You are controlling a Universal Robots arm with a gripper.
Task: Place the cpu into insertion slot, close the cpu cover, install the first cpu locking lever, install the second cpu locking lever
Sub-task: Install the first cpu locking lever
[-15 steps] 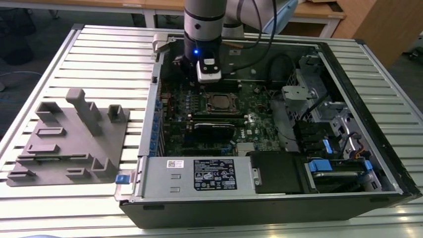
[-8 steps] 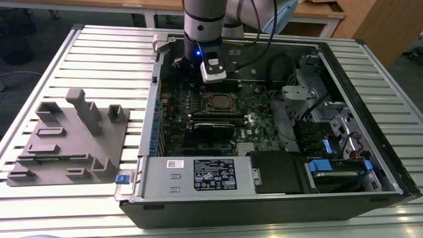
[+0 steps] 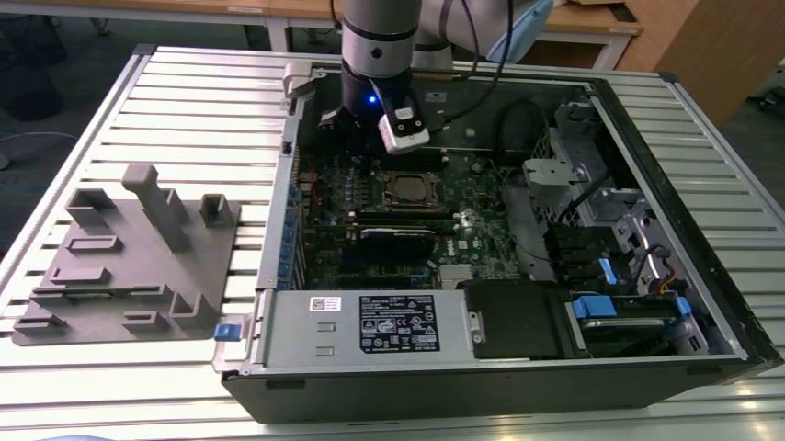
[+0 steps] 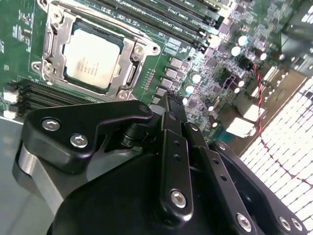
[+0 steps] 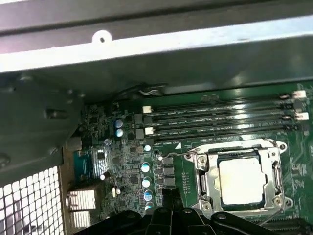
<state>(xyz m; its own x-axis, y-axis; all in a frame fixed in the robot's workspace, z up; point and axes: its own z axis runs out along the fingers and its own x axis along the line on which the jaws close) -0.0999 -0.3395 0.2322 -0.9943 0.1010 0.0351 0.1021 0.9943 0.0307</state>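
Two fingers [image 4: 174, 128] pressed together, empty, gripper [image 4: 171, 105] above green board [image 4: 13, 51], apart from cpu [image 4: 92, 58]

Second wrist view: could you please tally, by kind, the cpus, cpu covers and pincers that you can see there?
cpu: 1
cpu cover: 1
pincer: 1
Total: 3

The cpu [image 4: 92, 58] lies framed by the cpu cover [image 4: 127, 72], flat on the green board [image 4: 14, 46]
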